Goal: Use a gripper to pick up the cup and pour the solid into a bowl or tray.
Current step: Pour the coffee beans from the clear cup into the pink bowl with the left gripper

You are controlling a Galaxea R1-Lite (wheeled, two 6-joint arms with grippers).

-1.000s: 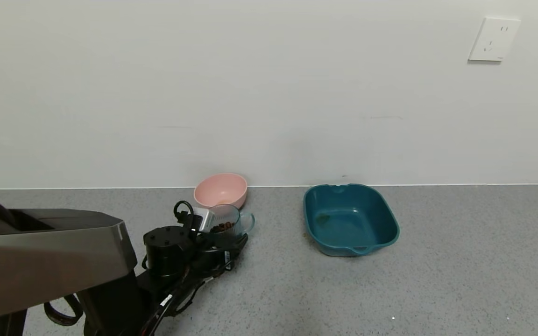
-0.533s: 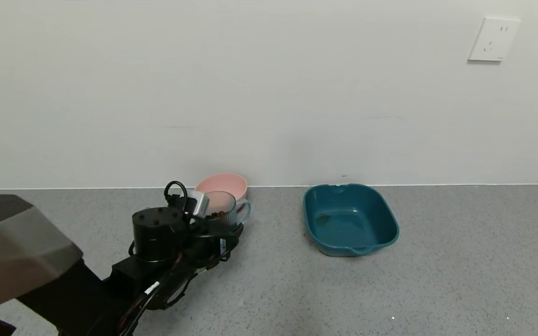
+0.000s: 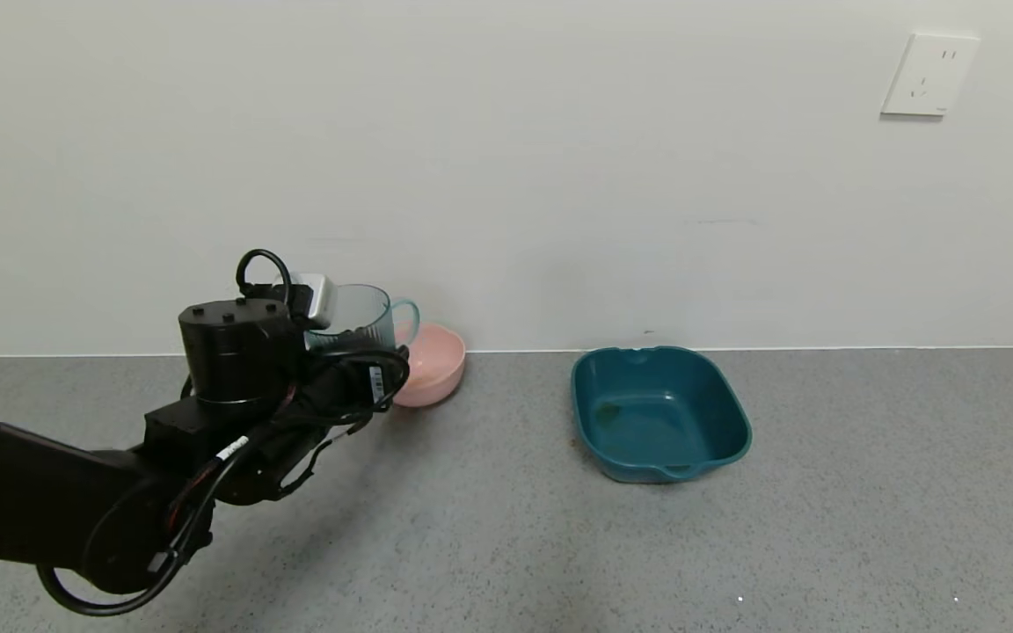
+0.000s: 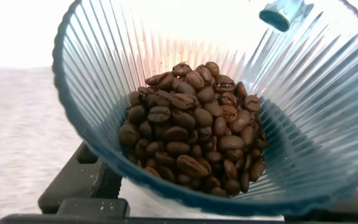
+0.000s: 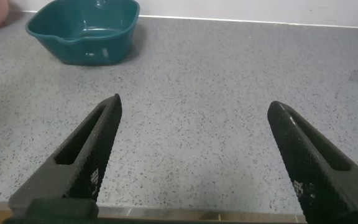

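Holding the cup (image 3: 357, 316) clamped in my left gripper (image 3: 344, 356), I see the pink bowl (image 3: 436, 374) just right, lower, near the counter's back edge.

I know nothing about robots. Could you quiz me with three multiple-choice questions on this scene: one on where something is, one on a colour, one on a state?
1. Where is the translucent blue-grey ribbed plastic cup?
A. On the floor
B. Held up by the left gripper, beside the pale pink round bowl
C. Inside the basin

2. What colour is the squarish basin?
A. Teal
B. Red
C. White

3. What state is the right gripper in?
A. Shut on a spoon
B. Open, holding nothing
C. Out of view

Answers: 1 B, the cup sits raised against the wall. 2 A, plainly teal. 3 B, its fingers stand wide apart over bare countertop.
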